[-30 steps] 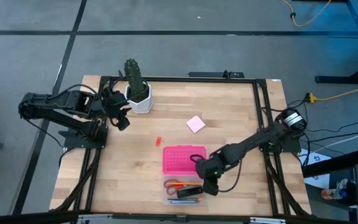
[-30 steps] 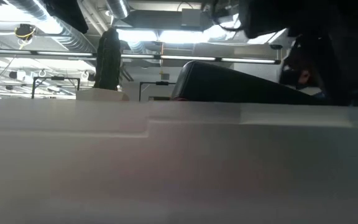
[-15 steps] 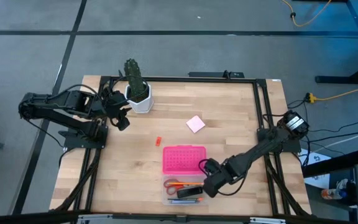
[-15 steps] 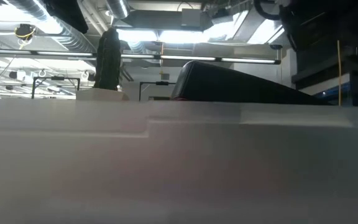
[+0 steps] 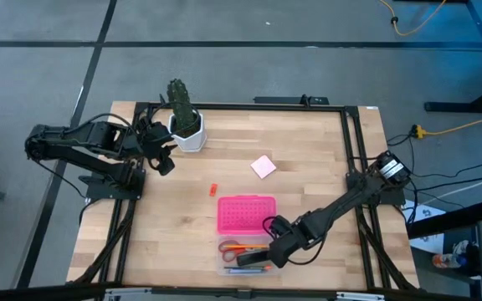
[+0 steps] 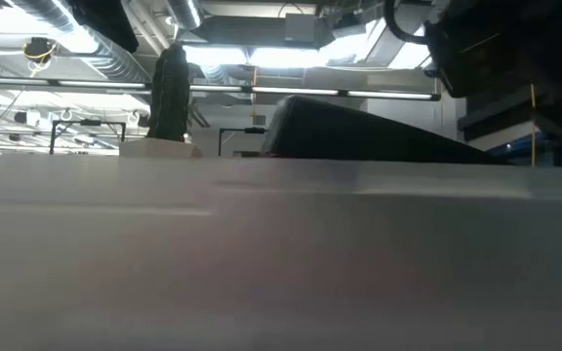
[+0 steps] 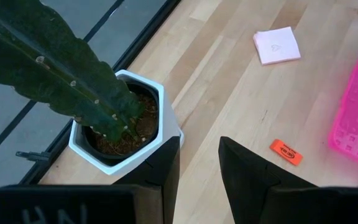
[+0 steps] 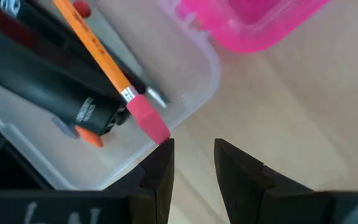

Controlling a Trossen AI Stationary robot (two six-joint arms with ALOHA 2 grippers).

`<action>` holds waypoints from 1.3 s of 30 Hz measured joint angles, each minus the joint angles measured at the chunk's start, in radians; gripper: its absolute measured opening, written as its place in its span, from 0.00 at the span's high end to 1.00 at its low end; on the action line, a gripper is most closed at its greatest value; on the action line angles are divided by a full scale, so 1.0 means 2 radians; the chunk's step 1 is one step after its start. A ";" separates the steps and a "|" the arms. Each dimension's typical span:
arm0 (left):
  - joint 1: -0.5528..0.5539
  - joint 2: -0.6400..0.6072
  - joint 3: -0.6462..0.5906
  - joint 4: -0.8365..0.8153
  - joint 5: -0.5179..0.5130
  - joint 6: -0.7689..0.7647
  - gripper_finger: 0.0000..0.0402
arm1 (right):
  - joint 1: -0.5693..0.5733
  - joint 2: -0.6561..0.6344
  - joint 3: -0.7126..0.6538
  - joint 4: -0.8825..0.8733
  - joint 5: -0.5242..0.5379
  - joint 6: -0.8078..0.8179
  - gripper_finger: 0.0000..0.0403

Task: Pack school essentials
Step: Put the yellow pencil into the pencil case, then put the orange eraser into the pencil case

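The clear box (image 5: 243,256) sits near the table's near edge and holds the red-handled scissors (image 5: 234,247), the orange pencil (image 8: 95,50), a black oblong block (image 8: 39,84) and a grey pen tip (image 8: 155,98). Its dotted pink lid (image 5: 246,214) lies just beyond it. The pink notepad (image 5: 264,166) and the red-orange piece (image 5: 212,190) lie flat on the wood. My right gripper (image 8: 193,163) is open, low at the box's right end. My left gripper (image 7: 199,163) is open and waits beside the cactus (image 5: 182,113). My right gripper touches the clear box's right end wall (image 8: 143,151) with the outer side of one fingertip (image 8: 161,159). The fingers come low from the table's right side. The other finger stands free over the wood. The box rests flat on the table.
The cactus in its white pot (image 7: 120,134) stands at the far left corner, close to my left gripper. Bare wood spreads between the pot, the notepad and the lid. The box lies close to the table's near edge, filling the low view's foreground.
My right gripper has dropped from beside the lid toward the near edge, then moved toward the table's left against the box's end. The box and the lid have slid slightly toward the left.
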 joint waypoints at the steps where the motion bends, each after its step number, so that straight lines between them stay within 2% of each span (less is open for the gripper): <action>1: 0.000 0.000 0.000 0.000 0.000 0.000 0.74 | -0.001 0.000 0.002 0.000 0.001 -0.001 0.71; 14: 0.000 0.000 0.000 0.000 0.000 0.000 0.74 | -0.011 0.000 0.003 0.025 0.005 -0.001 0.71; 24: 0.000 0.000 0.000 0.000 0.000 0.000 0.74 | -0.028 0.000 0.003 0.055 0.033 0.001 0.71; 35: 0.000 0.000 0.000 0.000 0.000 0.000 0.74 | -0.058 -0.062 0.004 0.021 0.139 -0.003 0.71; 39: 0.000 0.000 0.000 0.000 0.000 0.000 0.74 | -0.068 -0.039 0.004 0.048 0.125 -0.038 0.71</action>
